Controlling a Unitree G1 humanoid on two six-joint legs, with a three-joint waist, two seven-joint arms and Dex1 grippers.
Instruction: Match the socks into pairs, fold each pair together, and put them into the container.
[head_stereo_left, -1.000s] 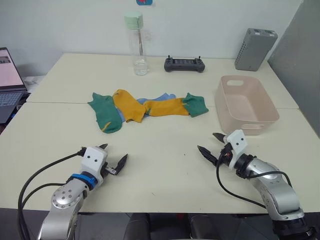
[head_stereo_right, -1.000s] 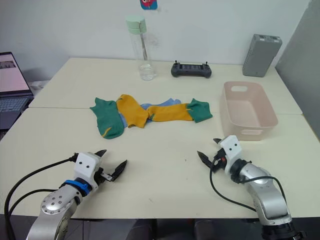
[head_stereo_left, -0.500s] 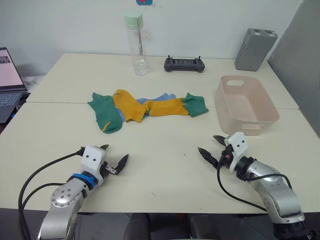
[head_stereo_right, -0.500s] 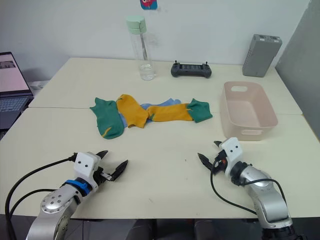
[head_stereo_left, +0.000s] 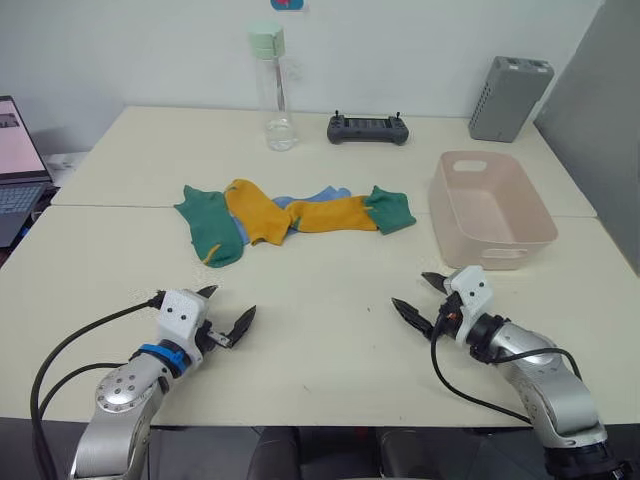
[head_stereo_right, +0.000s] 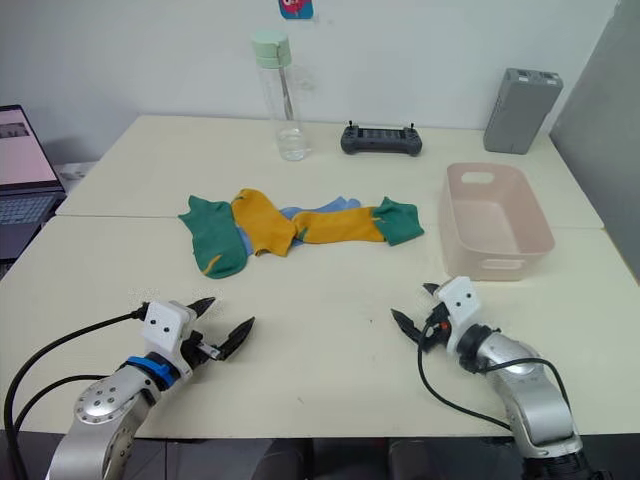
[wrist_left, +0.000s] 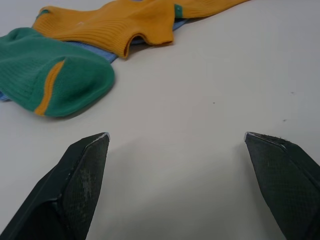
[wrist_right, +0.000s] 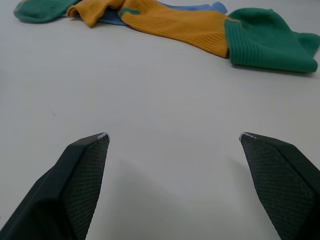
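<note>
Because the socks lie in one overlapping heap mid-tabletop, left of the empty pink container, I hold my left end effector and right end effector low, spread wide and empty, aimed at them.

Both arms reach forward low over the near edge of the table. The left gripper, by the near left corner, holds its two black fingers spread wide and empty. The right gripper, toward the near right corner, is likewise spread and empty.
</note>
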